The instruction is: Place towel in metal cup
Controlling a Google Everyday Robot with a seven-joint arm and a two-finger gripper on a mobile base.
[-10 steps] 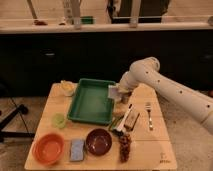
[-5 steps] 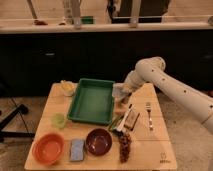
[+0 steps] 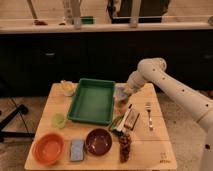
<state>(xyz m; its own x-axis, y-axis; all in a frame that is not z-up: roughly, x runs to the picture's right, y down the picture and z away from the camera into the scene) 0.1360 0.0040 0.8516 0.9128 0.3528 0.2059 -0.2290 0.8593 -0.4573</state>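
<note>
One view only, the camera view.

My gripper [image 3: 122,93] hangs over the right rim of the green tray [image 3: 92,101], at about 1 o'clock from the centre of the table [image 3: 161,146]. It is closed narrow around the towel [image 3: 120,90], a pale bluish wad bunched at the tip. The towel is clear of the table surface.

The metal cup [image 3: 121,106] stands directly under the wad, just beside the tray's right wall. I cannot tell whether the towel's lower edge touches the cup's rim.

Around the cup:
- a fork [image 3: 149,115] at 3 o'clock, apart from it
- a flat packet [image 3: 131,119] at 5 o'clock, close by

Front edge of the table, left to right:
- an orange bowl [image 3: 48,148]
- a blue sponge [image 3: 77,149]
- a dark red bowl [image 3: 98,141]
- a brown lumpy item [image 3: 124,147]

Compared with 1.0 s ago:
- My wrist has sunk a little and drifted slightly toward 3 o'clock, carrying the towel with it.
- My elbow has swung the same way.

Compared with 0.5 s ago, the pose is almost unchanged. The tray, bowls, sponge and fork have not moved.
</note>
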